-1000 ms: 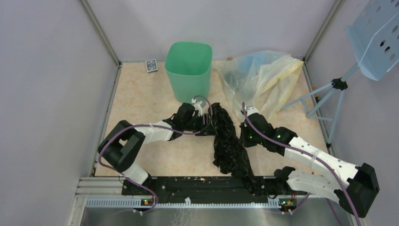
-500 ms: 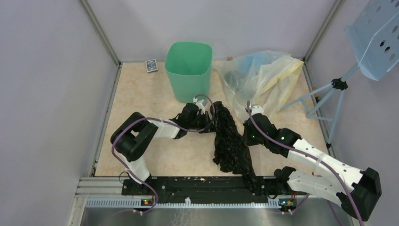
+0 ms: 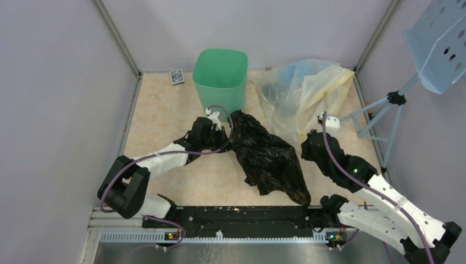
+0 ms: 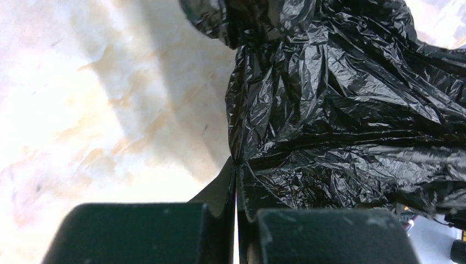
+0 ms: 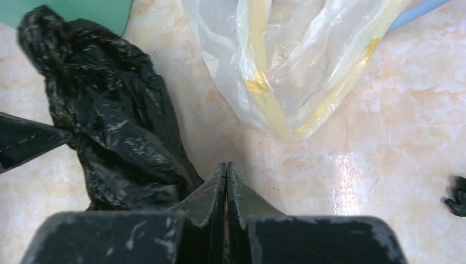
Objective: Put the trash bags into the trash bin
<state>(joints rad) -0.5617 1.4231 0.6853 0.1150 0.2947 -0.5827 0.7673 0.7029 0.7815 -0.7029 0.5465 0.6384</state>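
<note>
The black trash bag (image 3: 267,159) lies spread and crinkled on the beige table, just in front of the mint-green trash bin (image 3: 220,77). My left gripper (image 3: 229,131) is shut on the bag's upper left edge; in the left wrist view the film (image 4: 340,93) bunches into the pinched tips of that gripper (image 4: 237,165). At the bag's right side, my right gripper (image 3: 305,147) is shut with nothing between its tips (image 5: 226,165). The bag (image 5: 115,132) lies just left of them. A corner of the bin (image 5: 71,8) shows at the top left of that view.
A heap of clear and yellowish plastic bags (image 3: 302,91) lies right of the bin, just ahead of the right gripper, seen close as the yellowish bags (image 5: 286,66). A small card box (image 3: 176,76) sits left of the bin. A blue stand (image 3: 379,113) leans at the right wall.
The left gripper has shut on the bag and drawn it left toward the bin, spreading it out. The right arm has pulled back to the right, off the bag.
</note>
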